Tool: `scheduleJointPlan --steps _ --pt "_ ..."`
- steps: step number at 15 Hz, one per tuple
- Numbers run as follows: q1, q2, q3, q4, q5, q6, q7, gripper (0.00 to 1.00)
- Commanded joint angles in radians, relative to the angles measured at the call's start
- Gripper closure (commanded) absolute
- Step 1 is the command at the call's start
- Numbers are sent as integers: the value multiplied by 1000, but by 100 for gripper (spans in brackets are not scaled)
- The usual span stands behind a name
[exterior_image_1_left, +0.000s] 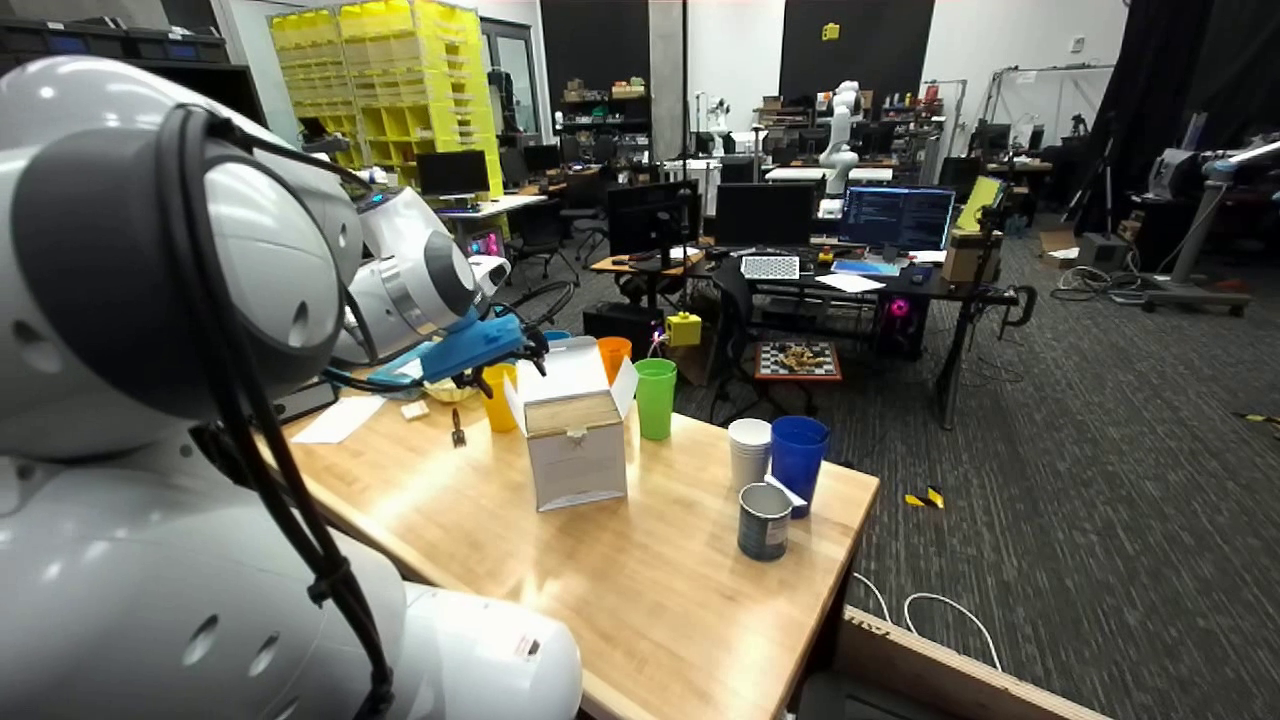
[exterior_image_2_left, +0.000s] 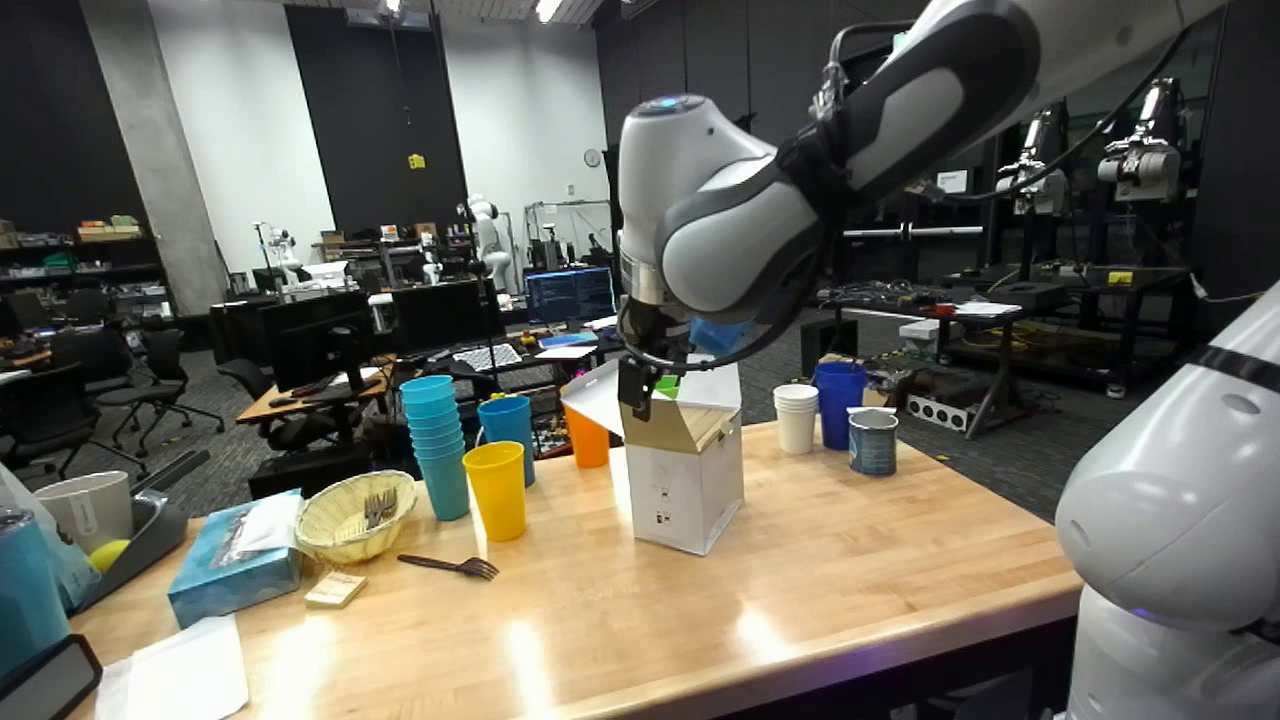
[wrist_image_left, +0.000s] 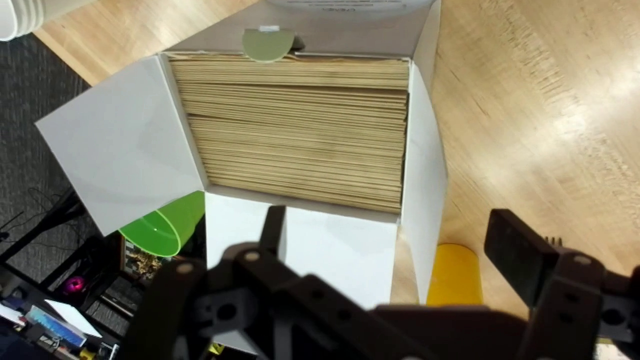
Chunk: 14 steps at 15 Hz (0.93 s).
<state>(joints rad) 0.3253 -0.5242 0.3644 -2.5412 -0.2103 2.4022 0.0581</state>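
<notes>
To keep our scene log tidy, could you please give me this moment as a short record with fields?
Gripper: open, holding nothing
Nearest thing: white box
Box state: upright on the table, flaps opened out
Box contents: tan sheets, standing on edge, closely packed
Contact: whether the gripper touches a flap cannot be told
Cups by the box: yellow cup, green cup, orange cup
Near a table corner: stacked white cups, dark blue cup, gray can
Other items: loose fork, stacked teal cups, basket with forks
</notes>
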Motion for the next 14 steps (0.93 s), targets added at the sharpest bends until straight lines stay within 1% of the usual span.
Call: scheduleJointPlan --steps 1,5,10,14 --pt "-41 26 22 -3 -54 42 31 0" --pt "-72 35 37 -2 -103 51 58 0" --pt "-108 9 64 -4 -179 58 122 0" --pt "-138 1 69 2 -227 56 167 0"
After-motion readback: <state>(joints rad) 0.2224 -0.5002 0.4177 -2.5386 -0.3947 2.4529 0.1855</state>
